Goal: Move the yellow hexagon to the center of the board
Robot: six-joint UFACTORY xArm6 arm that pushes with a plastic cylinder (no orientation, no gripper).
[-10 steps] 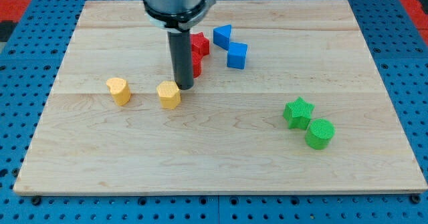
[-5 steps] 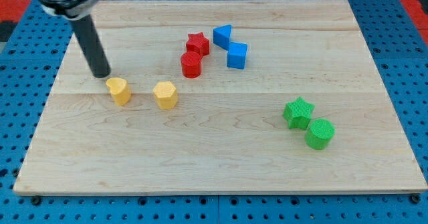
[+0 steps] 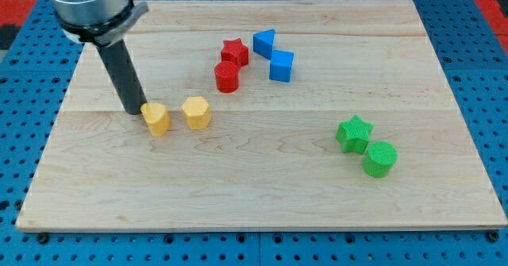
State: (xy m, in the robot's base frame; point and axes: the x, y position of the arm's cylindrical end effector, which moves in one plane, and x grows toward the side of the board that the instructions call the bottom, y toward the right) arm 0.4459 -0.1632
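The yellow hexagon (image 3: 196, 112) lies left of the board's middle on the wooden board (image 3: 262, 186). A second yellow block (image 3: 156, 119), rounded with a notch, sits close to its left, a small gap between them. My tip (image 3: 132, 110) is at the upper left edge of that second yellow block, touching or almost touching it. The rod rises from there toward the view's top left. The tip is well left of the hexagon, with the second yellow block between them.
A red star (image 3: 234, 51) and a red cylinder (image 3: 227, 76) sit above the middle. A blue triangle (image 3: 264, 42) and a blue cube (image 3: 281, 66) lie to their right. A green star (image 3: 354, 133) and a green cylinder (image 3: 379, 158) sit at the right.
My tip swung from beside the hexagon to the far left, then came back right and down. The second yellow block slid right toward the hexagon. The hexagon has hardly moved.
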